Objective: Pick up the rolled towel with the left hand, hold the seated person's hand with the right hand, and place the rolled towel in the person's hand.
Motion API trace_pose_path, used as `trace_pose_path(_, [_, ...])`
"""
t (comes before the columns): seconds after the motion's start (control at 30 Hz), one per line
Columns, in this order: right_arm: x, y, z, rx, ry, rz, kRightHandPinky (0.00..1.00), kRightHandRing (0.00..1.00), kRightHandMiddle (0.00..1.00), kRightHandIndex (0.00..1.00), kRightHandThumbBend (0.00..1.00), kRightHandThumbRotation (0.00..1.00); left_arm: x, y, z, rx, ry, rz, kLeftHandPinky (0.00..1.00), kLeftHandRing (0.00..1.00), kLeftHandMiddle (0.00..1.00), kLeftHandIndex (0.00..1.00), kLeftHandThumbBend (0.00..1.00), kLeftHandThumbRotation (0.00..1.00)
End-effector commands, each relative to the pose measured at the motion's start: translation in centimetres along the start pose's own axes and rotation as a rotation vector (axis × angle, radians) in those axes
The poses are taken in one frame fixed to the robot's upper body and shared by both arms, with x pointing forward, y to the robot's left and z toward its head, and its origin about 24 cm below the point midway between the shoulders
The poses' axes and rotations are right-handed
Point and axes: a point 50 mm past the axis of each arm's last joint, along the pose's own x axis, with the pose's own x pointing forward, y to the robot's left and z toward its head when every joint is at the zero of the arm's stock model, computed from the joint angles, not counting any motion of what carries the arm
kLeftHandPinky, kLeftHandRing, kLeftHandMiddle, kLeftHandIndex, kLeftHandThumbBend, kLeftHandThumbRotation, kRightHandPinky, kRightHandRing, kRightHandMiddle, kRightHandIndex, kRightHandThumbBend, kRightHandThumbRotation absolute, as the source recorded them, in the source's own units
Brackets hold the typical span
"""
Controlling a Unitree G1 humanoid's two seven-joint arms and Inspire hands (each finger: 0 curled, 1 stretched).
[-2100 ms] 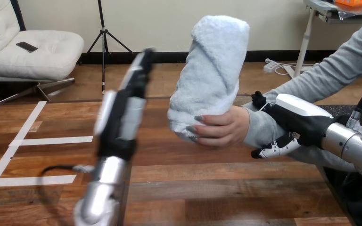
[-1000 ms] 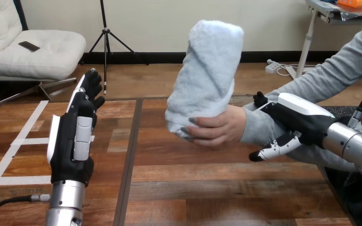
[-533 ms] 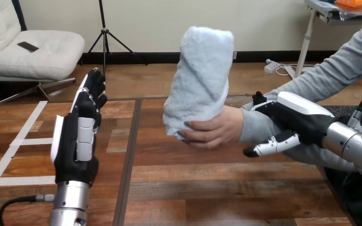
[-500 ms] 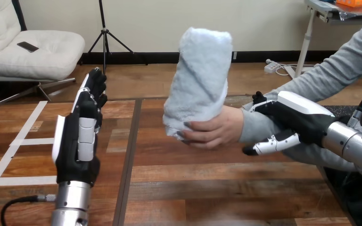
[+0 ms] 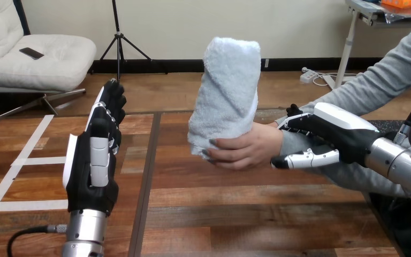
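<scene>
The rolled towel (image 5: 227, 91), pale blue-white, stands upright in the person's hand (image 5: 246, 150) above the table's middle; the person's fingers curl round its lower end. My left hand (image 5: 93, 160) is raised at the left, apart from the towel, open with straight fingers pointing up and holding nothing. My right hand (image 5: 337, 131) is at the person's wrist, on the grey sleeve. Its thumb lies along the near side of the wrist, pointing left. Its fingers (image 5: 305, 158) reach, half bent, over the top and far side of the wrist.
The wooden table (image 5: 219, 214) carries white tape lines (image 5: 32, 160) at its left side. The person's grey-sleeved forearm (image 5: 374, 85) comes in from the upper right, crossing above my right arm.
My right hand's fingers have partly uncurled from round the person's wrist and now are half open, still bent over it. My left hand has lowered slightly. The person's hand with the towel has hardly moved.
</scene>
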Motion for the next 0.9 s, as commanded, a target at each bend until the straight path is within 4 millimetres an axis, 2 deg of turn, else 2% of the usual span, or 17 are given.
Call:
trace_pose_path(0.0, [0.0,-2.1,0.9,-0.017,-0.057,-0.077,0.60,0.67,0.69,0.71,0.90,0.97,1.1,-0.7,1.2,-0.028,-0.069,-0.036,0.98,0.98,0.96,0.95,0.87,0.98])
trace_pose_path(0.1, [-0.1,-2.1,0.8,-0.007,-0.058,-0.081,0.61,0.68,0.70,0.72,0.95,0.99,1.0,-0.8,1.2,-0.034,-0.066,-0.045,0.96,0.99,0.97,0.96,0.86,0.96])
trace_pose_path(0.33, [-0.5,-2.2,0.7,0.043,-0.074,-0.135,0.62,0.69,0.71,0.72,0.99,1.00,0.9,-1.0,1.4,-0.036,-0.062,-0.057,0.94,1.00,0.98,0.97,0.85,0.95])
trace_pose_path(0.73, [-1.5,-3.0,1.6,0.163,-0.165,-0.300,0.65,0.72,0.75,0.76,0.93,1.00,0.4,-1.4,1.7,-0.003,-0.064,-0.076,0.93,0.99,0.98,0.97,0.86,0.96])
trace_pose_path(0.87, [-2.0,-3.1,2.0,0.234,-0.210,-0.367,0.67,0.74,0.76,0.77,0.86,1.00,0.3,-1.6,1.9,-0.016,-0.065,-0.087,0.94,1.00,0.98,0.97,0.87,0.94])
